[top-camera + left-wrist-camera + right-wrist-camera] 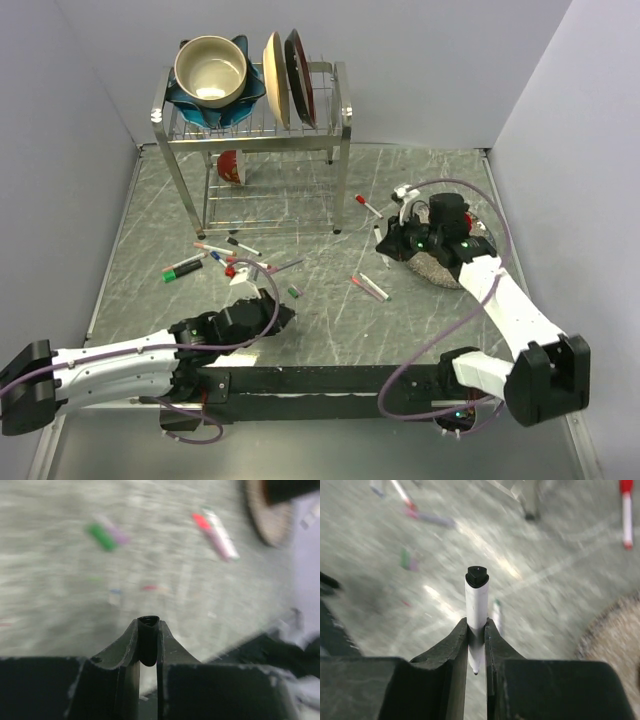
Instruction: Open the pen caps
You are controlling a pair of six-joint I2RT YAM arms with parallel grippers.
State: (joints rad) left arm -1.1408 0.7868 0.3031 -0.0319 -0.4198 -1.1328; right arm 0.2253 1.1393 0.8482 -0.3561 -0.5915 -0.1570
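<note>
**Operator:** State of the left gripper?

**Technician:** Narrow. The fingers are pinched on a black cap, and the cap's open rim shows just past the fingertips. No barrel is in it. The gripper sits low over the table, left of centre, toward the near edge.

**Operator:** State of the right gripper?

**Technician:** Narrow, clamped on a white pen. The barrel stands up out of the jaws. Its black end is on top and its pointed tip hangs down between the fingers. In the top view this gripper is right of centre, at the left edge of a round speckled dish. It is well apart from the left gripper.

**Operator:** Location of the other pens?

**Technician:** All lie flat on the table.
- A cluster lies in front of the rack, on the left.
- A green pen lies at the left end of that cluster.
- A red-capped pen lies right of the rack, near the right gripper.
- A pink pen and a white pen lie side by side between the two grippers.

**Operator:** Are the caps on the cluster readable?

**Technician:** Not reliably. They are too small in the top view, and both wrist views blur the table.
</note>
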